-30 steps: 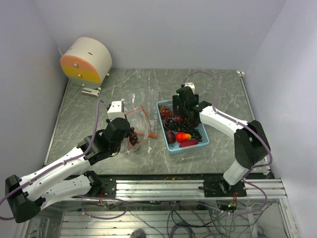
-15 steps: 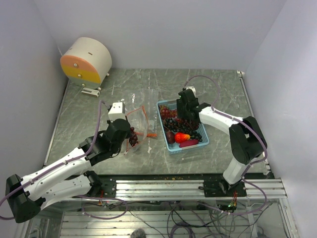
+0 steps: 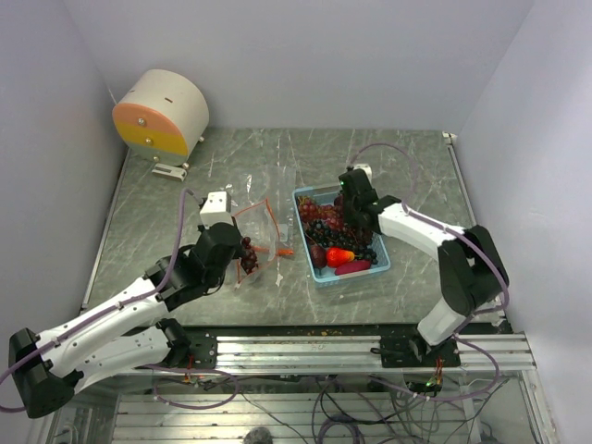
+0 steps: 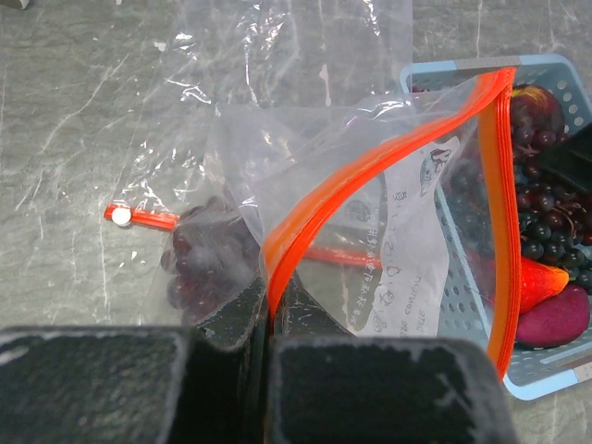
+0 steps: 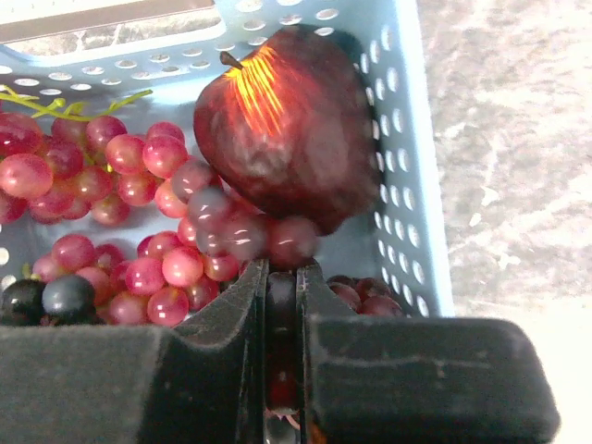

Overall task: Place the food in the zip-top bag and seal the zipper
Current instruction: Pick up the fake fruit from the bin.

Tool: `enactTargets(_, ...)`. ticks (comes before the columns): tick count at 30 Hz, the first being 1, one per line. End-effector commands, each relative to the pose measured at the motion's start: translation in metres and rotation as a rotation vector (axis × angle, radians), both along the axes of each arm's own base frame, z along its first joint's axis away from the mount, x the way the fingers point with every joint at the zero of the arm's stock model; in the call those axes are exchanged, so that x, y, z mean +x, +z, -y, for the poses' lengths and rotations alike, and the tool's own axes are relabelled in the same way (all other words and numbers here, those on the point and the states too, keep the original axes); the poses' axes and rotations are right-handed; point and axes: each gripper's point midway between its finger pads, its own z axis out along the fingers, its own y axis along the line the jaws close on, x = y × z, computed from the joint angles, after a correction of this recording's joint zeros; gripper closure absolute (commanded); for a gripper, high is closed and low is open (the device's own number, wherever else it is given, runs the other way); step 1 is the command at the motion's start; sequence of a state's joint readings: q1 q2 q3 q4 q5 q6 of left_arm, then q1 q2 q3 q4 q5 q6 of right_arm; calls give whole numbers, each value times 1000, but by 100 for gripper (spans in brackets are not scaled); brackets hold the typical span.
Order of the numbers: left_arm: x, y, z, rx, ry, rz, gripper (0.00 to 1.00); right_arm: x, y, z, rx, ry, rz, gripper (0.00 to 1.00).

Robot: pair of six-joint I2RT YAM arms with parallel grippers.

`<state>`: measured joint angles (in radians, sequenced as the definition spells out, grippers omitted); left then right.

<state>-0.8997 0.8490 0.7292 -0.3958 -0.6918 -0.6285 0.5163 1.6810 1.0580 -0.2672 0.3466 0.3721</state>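
Note:
The clear zip-top bag (image 3: pixel 261 225) lies left of the blue tray, its mouth held up. My left gripper (image 4: pixel 271 301) is shut on the orange-red zipper (image 4: pixel 370 162) at the mouth's edge. One dark red grape cluster (image 4: pixel 199 259) sits inside the bag (image 4: pixel 305 55). More food fills the tray (image 3: pixel 380 264). My right gripper (image 5: pixel 280 273) is down in the tray, shut on a grape of a red cluster (image 5: pixel 236 231), just below a dark red apple (image 5: pixel 287 120). In the top view the right gripper (image 3: pixel 350 222) is over the tray's back right part.
A white and orange drum-shaped device (image 3: pixel 162 113) stands at the back left. The tray also holds dark grapes, a red-orange fruit (image 3: pixel 340 256) and a purple piece (image 3: pixel 352 267). The tray wall (image 5: pixel 407 185) is right beside the right fingers.
My right gripper has gone from wide open to shut on grapes in the tray, after shifting a little toward the tray's middle. The left arm and the bag have stayed put.

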Motion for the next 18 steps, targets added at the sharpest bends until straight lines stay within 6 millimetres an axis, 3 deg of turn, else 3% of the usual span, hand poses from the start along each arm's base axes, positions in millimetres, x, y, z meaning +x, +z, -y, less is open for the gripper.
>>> enactTargets(1,-2,2,-1,-19,5,6,93,-20,38,13,35,-13,32,100)
enactTargets(4,-1,0,-1,-18,8,5,93,-25,85,-3,149,78,128,100)
enactTargets(8,0,-4,1,-16,11,-1,93,-48,145,-44,350,320,222,100)
enactTargets(18,6,-12,9,-20,11,-8,93,-110,240,-106,705,694,327,100)
